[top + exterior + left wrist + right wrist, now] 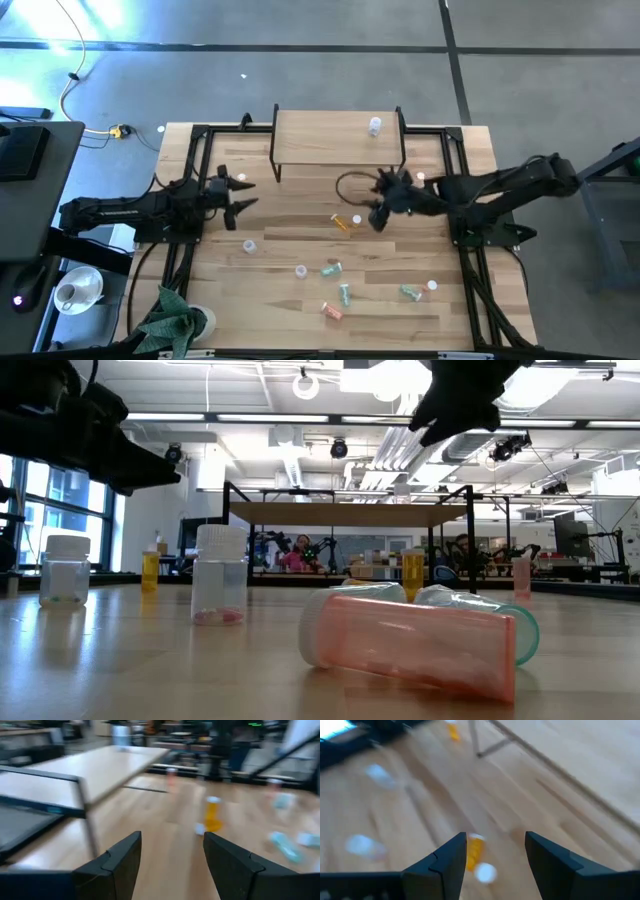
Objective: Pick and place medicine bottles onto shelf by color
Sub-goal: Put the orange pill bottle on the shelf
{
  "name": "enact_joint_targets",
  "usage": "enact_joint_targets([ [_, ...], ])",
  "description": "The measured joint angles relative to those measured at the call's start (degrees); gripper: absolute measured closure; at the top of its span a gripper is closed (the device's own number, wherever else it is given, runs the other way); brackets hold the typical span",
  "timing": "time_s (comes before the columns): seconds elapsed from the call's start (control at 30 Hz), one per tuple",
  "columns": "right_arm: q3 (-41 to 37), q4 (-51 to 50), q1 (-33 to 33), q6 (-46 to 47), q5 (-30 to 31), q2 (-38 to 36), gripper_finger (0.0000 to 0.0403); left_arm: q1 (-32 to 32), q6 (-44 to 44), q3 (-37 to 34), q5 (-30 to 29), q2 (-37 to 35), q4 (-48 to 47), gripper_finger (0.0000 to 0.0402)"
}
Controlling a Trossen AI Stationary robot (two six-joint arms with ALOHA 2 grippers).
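The shelf stands at the table's far middle with one clear bottle on its top. An orange bottle with a white cap is on the table in front of the shelf. My right gripper hangs open above the table just right of it. In the right wrist view the orange bottle shows close beyond the open fingers, untouched. My left gripper is moving, part open, above the table's left part, left of the shelf. Clear, green and pink bottles lie scattered nearer the front.
On the near half lie clear bottles, green ones and a pink one. The shelf's black legs stand beside both arms. A plant sits at the front left corner.
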Motion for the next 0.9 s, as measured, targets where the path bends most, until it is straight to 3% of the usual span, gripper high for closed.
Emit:
enact_joint_targets([
  [0.17,-5.6,13.6,5.1,-4.5,6.1,0.0,0.0210,0.0,-2.5,5.1,-12.1,0.5,-9.1,0.0198],
  [0.27,-5.7,15.0,6.3,-4.5,9.5,0.0,0.0210,0.0,-5.9,8.3,-17.8,1.9,-15.1,0.0198],
  [0.43,-5.4,15.6,6.5,-3.9,9.3,0.0,0.0210,0.0,-13.0,11.4,-25.5,5.9,-17.6,0.0198],
  [0.73,-5.4,15.3,6.6,-3.7,9.3,0.2,0.0210,2.8,-22.1,18.0,-27.5,19.5,-22.7,0.0198],
  [0.9,-5.4,14.6,6.6,-3.7,9.3,0.2,0.0210,5.8,-26.5,20.7,-25.5,27.2,-26.9,0.0198],
])
